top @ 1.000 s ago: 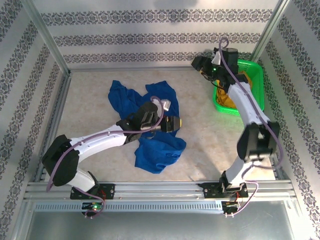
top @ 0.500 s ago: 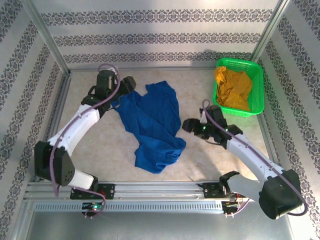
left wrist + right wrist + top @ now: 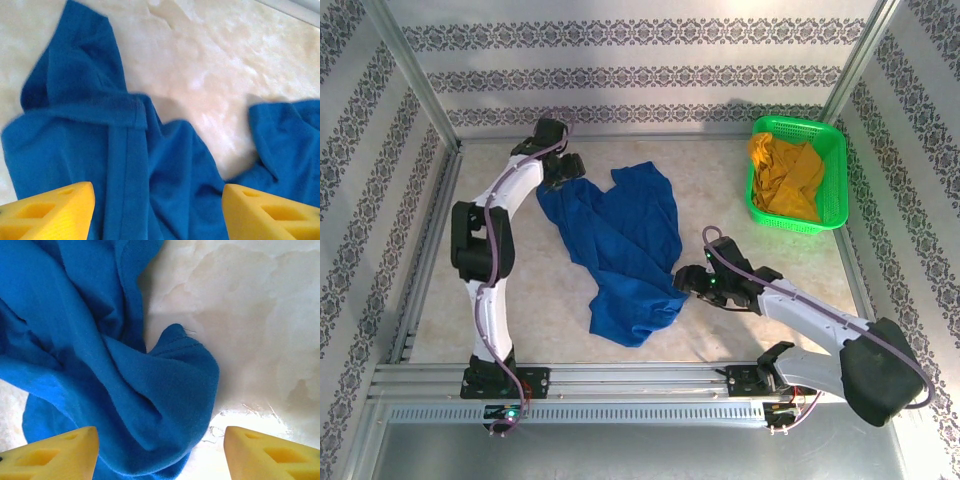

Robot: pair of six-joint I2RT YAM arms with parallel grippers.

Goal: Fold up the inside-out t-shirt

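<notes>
The t-shirt (image 3: 620, 240) lies crumpled on the table (image 3: 740, 200), left of centre. Its long axis runs on a slant, from the far left corner down toward the near middle. It is bunched and twisted, not spread flat, so I judge the folding proper not yet begun.

The left gripper (image 3: 563, 170) hangs over the far left end of the shirt. In its wrist view the left gripper (image 3: 160, 215) has both yellow fingers (image 3: 50, 212) set wide, with nothing pinched between them. The shirt (image 3: 125, 165) lies directly beneath, with a seamed band running away from the camera.

The right gripper (image 3: 686, 281) sits low at the shirt's near right edge. In its own view the right gripper (image 3: 160, 452) is also spread wide and holds nothing. Between its fingers (image 3: 270, 452) a rounded lobe of the shirt (image 3: 100, 340) bulges out onto bare table.

So each arm has its own end: the left is nearer the far end, the right the near edge. Cloth lies straight under both sets of jaws. I'd guess the next move calls for a drop and pinch at both ends, then a pull apart along that slant.

The basket (image 3: 785, 225) with the yellow garment (image 3: 785, 175) stands well apart, far right.
</notes>
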